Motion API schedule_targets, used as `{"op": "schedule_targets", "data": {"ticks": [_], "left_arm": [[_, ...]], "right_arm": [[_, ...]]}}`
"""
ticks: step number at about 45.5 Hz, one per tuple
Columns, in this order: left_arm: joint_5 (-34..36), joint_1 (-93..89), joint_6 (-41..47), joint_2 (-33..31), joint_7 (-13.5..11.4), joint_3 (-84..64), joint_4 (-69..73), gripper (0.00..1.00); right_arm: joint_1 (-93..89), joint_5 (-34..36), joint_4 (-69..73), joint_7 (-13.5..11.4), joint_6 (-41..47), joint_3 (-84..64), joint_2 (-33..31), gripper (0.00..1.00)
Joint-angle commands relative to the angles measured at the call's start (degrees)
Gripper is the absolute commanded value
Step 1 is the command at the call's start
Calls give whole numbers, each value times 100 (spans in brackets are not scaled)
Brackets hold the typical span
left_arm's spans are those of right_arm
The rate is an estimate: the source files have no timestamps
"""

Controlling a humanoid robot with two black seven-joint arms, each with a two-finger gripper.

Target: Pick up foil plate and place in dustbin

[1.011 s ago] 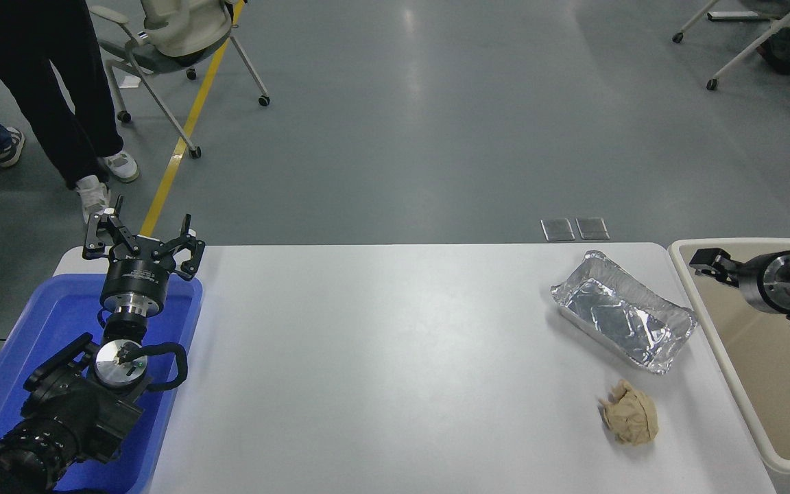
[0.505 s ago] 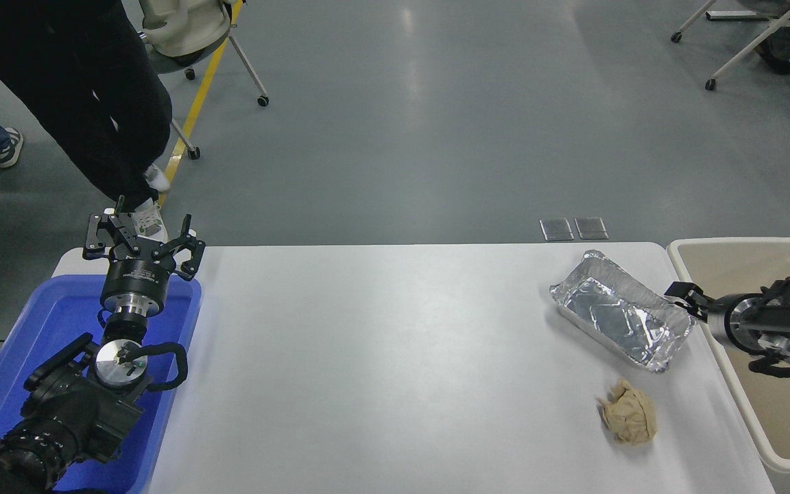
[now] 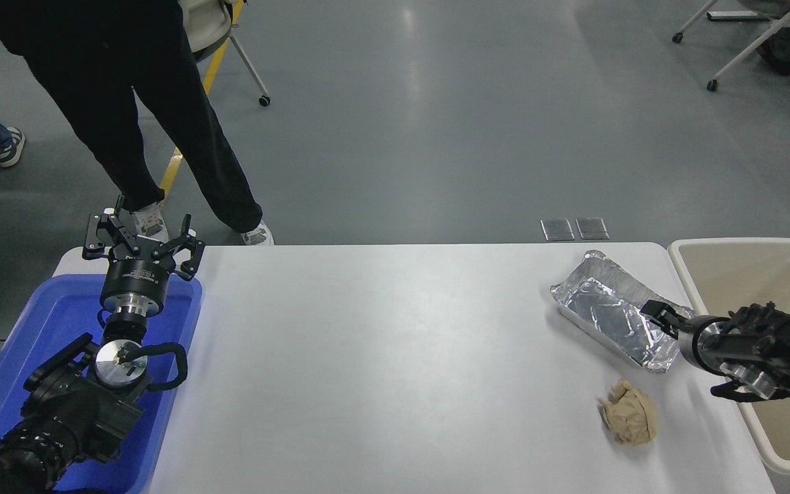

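Viewing the white table from above, we find the foil plate lying flat on its far right part, set diagonally, with its near right end just beside the rim of the dustbin, which stands against the table's right edge. We see the right gripper reaching in from the right, crossing the dustbin's near rim and ending over the near right end of the foil plate; its dark fingertips overlap the plate's rim, but we cannot tell whether its jaws are spread or pinching the foil. A crumpled tan paper ball rests on the table nearer to us than the plate, apart from it. At the left, the left gripper is parked above the far end of a blue plastic bin, its jaws spread and holding nothing. On the grey floor beyond the table's far left corner we note a person in dark trousers standing
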Motion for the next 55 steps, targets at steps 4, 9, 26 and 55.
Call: {"op": "schedule_targets", "data": {"ticks": [4,9,26,55], "left_arm": [[0,0,-3,0,0,0,0,99],[0,0,-3,0,0,0,0,99],[0,0,6,0,0,0,0,99],[0,0,-3,0,0,0,0,99]], "right_arm": [[-281,-20,-342,-1,-38,24,238,86],[-360,-29,-464,-1,-38,24,291,78],[-475,-64,-667,-10,-38,16,387,48],[-379,-240,-562,-10,32,33,414,0]]}}
